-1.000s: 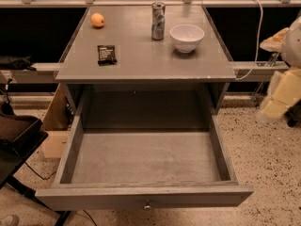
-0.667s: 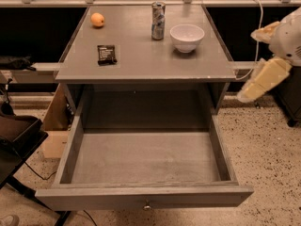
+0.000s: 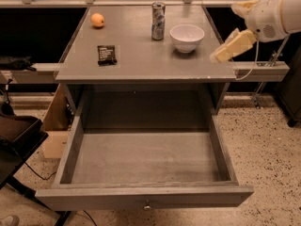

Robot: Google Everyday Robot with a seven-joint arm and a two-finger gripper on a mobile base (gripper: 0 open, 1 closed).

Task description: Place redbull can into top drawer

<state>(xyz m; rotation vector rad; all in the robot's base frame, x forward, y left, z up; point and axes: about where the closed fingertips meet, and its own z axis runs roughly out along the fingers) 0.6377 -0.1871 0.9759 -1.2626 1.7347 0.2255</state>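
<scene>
While the slim silver-and-blue redbull can (image 3: 158, 20) stands on the grey tabletop (image 3: 141, 55) beside the white bowl (image 3: 187, 36), my cream gripper (image 3: 231, 47) hovers at the right edge, open and empty. The wide grey wooden top drawer (image 3: 141, 160) is open; grasp and placement remain.

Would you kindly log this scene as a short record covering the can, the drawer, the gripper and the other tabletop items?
can: slim silver-and-blue metal redbull can, upright on the grey tabletop, just left of the bowl
drawer: wide grey wooden top drawer, pulled open, nothing inside
gripper: gripper over the table's right edge, right of the bowl, apart from the can
others: white round bowl; round orange fruit; small black packet
status: can not yet in drawer
</scene>
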